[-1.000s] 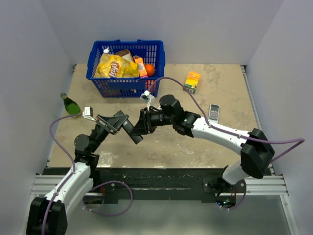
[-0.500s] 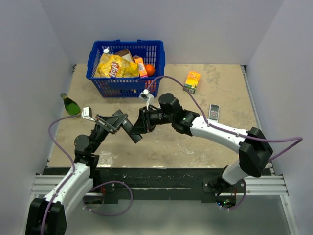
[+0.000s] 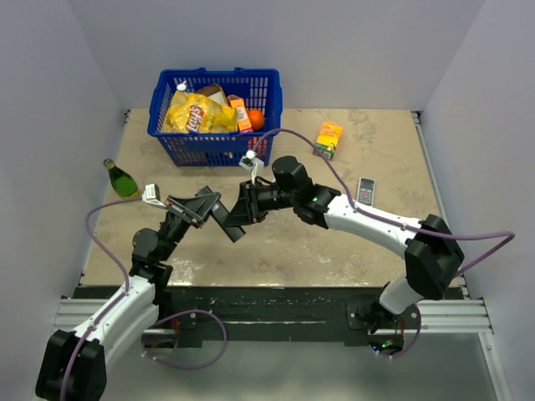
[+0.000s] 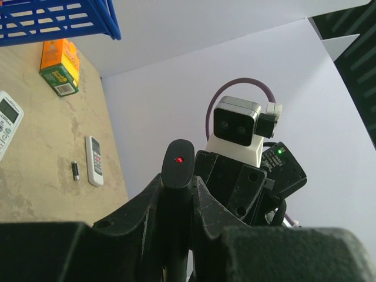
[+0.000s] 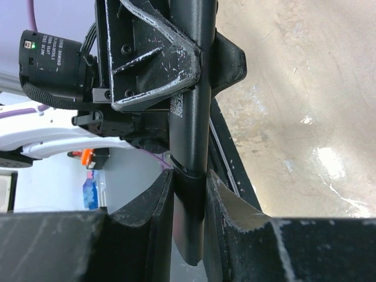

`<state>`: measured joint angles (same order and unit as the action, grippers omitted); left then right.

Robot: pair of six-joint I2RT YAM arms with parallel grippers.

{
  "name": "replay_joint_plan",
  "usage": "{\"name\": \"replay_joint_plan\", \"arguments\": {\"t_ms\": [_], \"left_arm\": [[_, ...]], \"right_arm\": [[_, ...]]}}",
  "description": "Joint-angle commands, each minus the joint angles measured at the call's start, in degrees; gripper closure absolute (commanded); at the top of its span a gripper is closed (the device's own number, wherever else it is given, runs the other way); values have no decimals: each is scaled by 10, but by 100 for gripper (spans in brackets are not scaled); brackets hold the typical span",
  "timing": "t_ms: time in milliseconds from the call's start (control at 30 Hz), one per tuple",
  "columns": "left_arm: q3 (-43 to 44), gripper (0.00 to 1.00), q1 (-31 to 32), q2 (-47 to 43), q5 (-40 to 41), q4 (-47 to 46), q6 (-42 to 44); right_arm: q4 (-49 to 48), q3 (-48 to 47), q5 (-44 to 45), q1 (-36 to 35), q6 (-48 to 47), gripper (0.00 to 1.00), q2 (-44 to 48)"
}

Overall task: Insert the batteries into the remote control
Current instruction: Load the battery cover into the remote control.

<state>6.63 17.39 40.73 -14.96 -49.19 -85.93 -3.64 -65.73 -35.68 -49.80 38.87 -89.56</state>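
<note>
The black remote control [image 3: 227,224] hangs in the air between both grippers over the left middle of the table. My left gripper [image 3: 211,209] is shut on one end of it. In the left wrist view its fingers [image 4: 144,202] clamp the remote [image 4: 177,167], whose tip shows a red light. My right gripper [image 3: 239,214] is shut on the other end. In the right wrist view the remote [image 5: 192,111] runs up from my right gripper [image 5: 188,191] into the left gripper [image 5: 154,64]. One battery [image 4: 74,170] lies on the table beside a white remote. No other battery shows.
A blue basket [image 3: 169,132] of groceries stands at the back left and a green bottle [image 3: 121,179] at the left edge. A juice box [image 3: 328,139] and a white remote with grey buttons [image 3: 365,191] lie on the right. A white remote with a screen [image 4: 6,117] shows in the left wrist view.
Both grippers, still holding the black remote, have hardly moved. The grip on it looks the same.
</note>
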Motion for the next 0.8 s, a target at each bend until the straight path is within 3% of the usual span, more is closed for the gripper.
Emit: {"name": "replay_joint_plan", "arguments": {"t_ms": [0,300,767], "left_arm": [[11,100,36,5,-71,-66,-18],[10,100,27,48,-62,-82,15],[22,100,25,32,-43,-26,65]], "right_arm": [[-27,-28,87,1,-53,80,-4],[3,16,91,7,-77,73,28],[27,3,100,9,-89,60,36]]}}
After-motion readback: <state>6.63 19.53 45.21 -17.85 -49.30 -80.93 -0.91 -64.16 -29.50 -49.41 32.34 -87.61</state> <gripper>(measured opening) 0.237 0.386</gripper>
